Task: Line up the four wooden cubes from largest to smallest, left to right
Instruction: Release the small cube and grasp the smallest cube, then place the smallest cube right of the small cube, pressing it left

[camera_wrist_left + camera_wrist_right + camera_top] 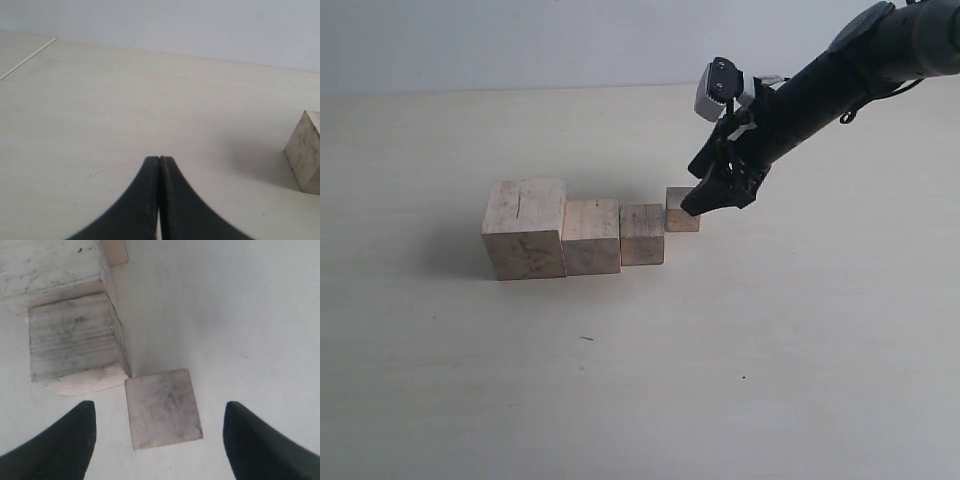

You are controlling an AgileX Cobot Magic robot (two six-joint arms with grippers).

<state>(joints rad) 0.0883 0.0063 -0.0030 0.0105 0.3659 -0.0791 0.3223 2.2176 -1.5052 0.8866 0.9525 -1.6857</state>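
Four pale wooden cubes stand in a row in the exterior view: the largest (524, 228) on the left with a dark scratch on top, then the second (591, 236), the third (642, 234) and the smallest (681, 210). The smallest sits a little farther back, corner to corner with the third. My right gripper (715, 195) hovers open just right of and above it. In the right wrist view the smallest cube (162, 408) lies between the spread fingertips (75, 435), apart from both, beside the third cube (75, 342). My left gripper (159, 159) is shut on nothing; one cube (306, 152) shows at that view's edge.
The cream tabletop (740, 360) spreads bare on all sides of the row. A pale wall (520, 40) rises behind the table's far edge. The left arm is outside the exterior view.
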